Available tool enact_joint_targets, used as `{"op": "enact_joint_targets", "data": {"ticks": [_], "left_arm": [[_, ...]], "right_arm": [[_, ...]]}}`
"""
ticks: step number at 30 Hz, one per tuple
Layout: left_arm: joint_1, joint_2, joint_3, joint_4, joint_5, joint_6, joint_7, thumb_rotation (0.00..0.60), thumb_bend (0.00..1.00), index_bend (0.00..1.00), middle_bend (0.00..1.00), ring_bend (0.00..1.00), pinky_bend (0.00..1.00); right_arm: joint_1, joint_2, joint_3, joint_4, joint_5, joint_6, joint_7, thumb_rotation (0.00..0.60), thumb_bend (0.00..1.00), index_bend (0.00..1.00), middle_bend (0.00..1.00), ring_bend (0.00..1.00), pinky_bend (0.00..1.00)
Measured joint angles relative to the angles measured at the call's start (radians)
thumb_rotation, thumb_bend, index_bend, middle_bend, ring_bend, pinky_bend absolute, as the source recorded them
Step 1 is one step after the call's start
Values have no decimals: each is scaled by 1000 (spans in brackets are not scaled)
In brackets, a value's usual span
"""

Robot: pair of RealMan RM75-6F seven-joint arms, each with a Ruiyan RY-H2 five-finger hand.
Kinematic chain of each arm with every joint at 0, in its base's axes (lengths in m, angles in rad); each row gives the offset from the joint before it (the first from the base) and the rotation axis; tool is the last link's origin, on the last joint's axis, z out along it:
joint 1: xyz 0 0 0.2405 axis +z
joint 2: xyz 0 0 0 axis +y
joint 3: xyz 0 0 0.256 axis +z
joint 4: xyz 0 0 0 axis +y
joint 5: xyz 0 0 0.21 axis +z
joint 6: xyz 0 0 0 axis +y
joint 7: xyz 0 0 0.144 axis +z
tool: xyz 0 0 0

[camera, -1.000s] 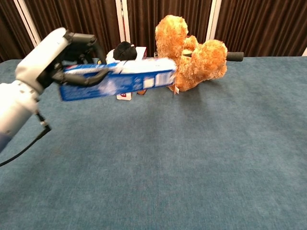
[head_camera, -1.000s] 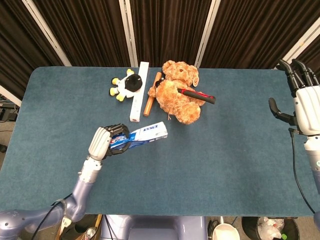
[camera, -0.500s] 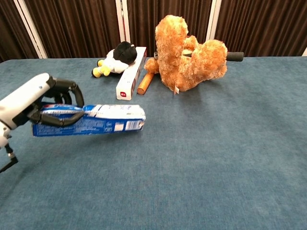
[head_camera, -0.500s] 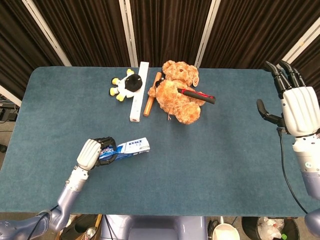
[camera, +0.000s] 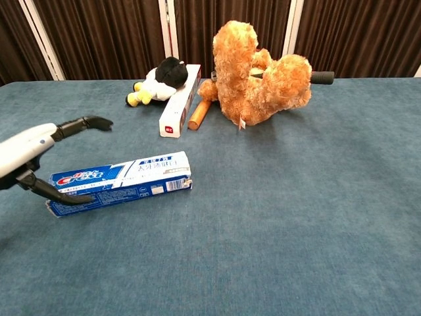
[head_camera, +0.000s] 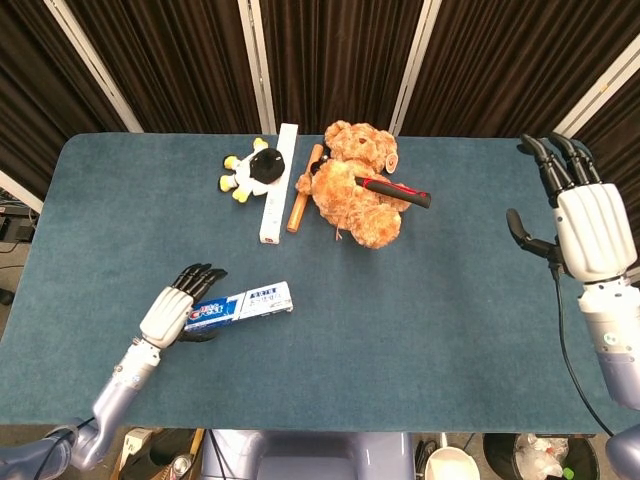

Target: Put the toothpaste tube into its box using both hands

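A blue Crest toothpaste box (head_camera: 243, 304) (camera: 122, 181) lies flat on the blue table, near the front left. My left hand (head_camera: 176, 311) (camera: 31, 151) is at the box's left end with its fingers spread above it. Its thumb lies along the box's near side. The hand grips nothing. My right hand (head_camera: 582, 228) hovers at the table's right edge, fingers spread and empty; the chest view does not show it. A long white box (head_camera: 277, 182) (camera: 179, 101) lies at the back beside the plush toys. No bare tube is visible.
At the back middle lie an orange teddy bear (head_camera: 357, 186) (camera: 260, 71), a black-and-white penguin plush (head_camera: 251, 171) (camera: 158, 79), a wooden stick (head_camera: 304, 187) (camera: 197, 114) and a red-and-black-handled tool (head_camera: 396, 190) across the bear. Bare table surface (head_camera: 440, 300) spreads between the hands.
My left hand lowered the blue box toward the front left, set it on the table and spread its fingers off it. The right hand shifted slightly inward.
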Motion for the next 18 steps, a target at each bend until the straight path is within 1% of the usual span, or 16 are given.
{"op": "enact_joint_targets", "data": {"ticks": [2, 4, 7, 9, 12, 15, 18], "left_arm": [[-2, 44, 0, -66, 2, -2, 16, 600, 89, 62, 80, 73, 51], [-2, 106, -2, -157, 1, -3, 38, 600, 89, 61, 84, 73, 51], [6, 206, -11, -299, -15, 1, 79, 600, 90, 59, 85, 73, 51], [20, 285, -22, -400, -42, 11, 117, 600, 90, 48, 81, 73, 51], [56, 400, -39, -516, -96, 42, 194, 600, 90, 33, 70, 72, 51], [115, 492, -46, -577, -145, 94, 274, 600, 90, 24, 53, 72, 44], [181, 536, -42, -598, -169, 152, 309, 600, 90, 9, 31, 70, 30]], "right_arm": [[-8, -7, -14, -6, -12, 3, -9, 600, 437, 0, 208, 83, 113], [-21, -14, -33, -12, -24, 7, -18, 600, 437, 0, 203, 79, 95], [-43, -23, -67, -20, -38, 10, -37, 600, 437, 0, 168, 44, 70], [-65, -31, -100, -23, -50, 13, -60, 600, 437, 0, 143, 18, 55], [-106, -50, -155, -21, -65, 20, -98, 600, 437, 0, 93, 0, 28], [-155, -76, -210, -15, -68, 31, -131, 600, 437, 0, 58, 0, 9], [-203, -105, -251, -7, -55, 48, -155, 600, 437, 0, 41, 0, 0]]}}
